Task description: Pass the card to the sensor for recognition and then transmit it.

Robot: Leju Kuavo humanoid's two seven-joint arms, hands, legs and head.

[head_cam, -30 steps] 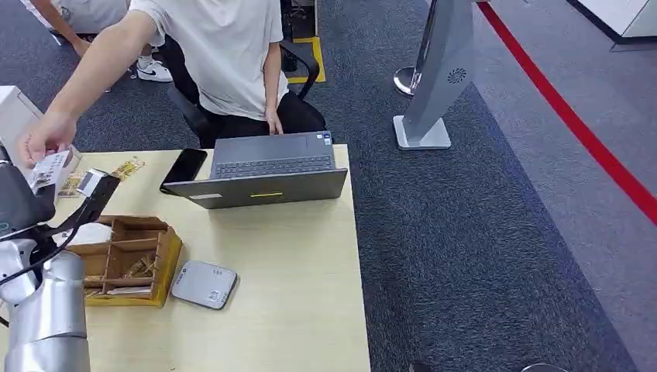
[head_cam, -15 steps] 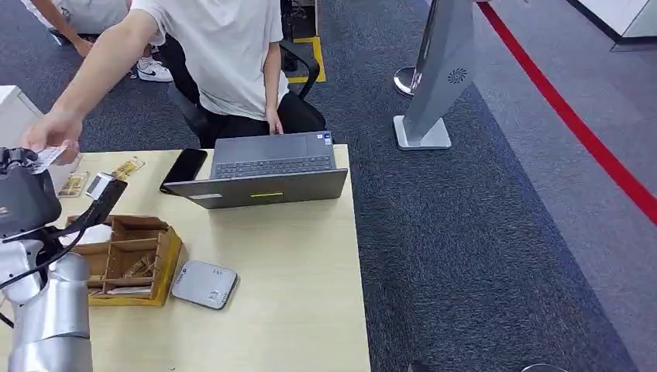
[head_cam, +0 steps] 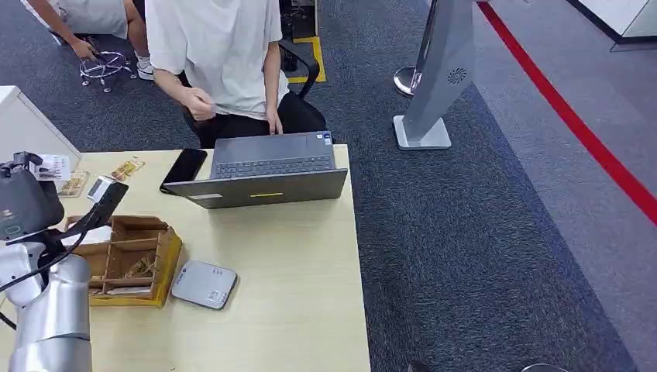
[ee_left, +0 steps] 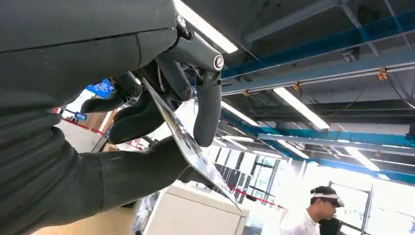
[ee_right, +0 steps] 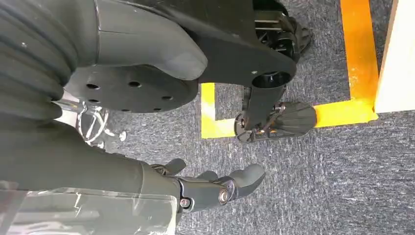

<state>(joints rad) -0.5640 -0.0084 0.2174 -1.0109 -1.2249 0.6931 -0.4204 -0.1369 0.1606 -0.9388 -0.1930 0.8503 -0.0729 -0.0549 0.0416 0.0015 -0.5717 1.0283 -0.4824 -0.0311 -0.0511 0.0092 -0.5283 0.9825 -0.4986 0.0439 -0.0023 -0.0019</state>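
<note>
My left hand [head_cam: 25, 203] is raised over the table's far left corner and pinches a white card [head_cam: 56, 166]. In the left wrist view the card [ee_left: 188, 142] sits edge-on between the thumb and the dark fingers [ee_left: 208, 110]. The sensor [head_cam: 204, 284], a flat grey square pad, lies on the table to the right of a wooden box [head_cam: 128, 260]. My right hand [ee_right: 215, 188] hangs over grey carpet with loosely bent fingers and nothing in it.
A seated person [head_cam: 221, 54] is behind an open laptop [head_cam: 267, 174] at the table's far edge, with a black phone [head_cam: 184, 167] beside it. Small cards [head_cam: 73, 184] lie near the far left corner. A white cabinet [head_cam: 23, 128] stands left of the table.
The person's arm, which reached over and touched the card at my left hand, has drawn back to their body. The card stays in my left hand, which has hardly moved.
</note>
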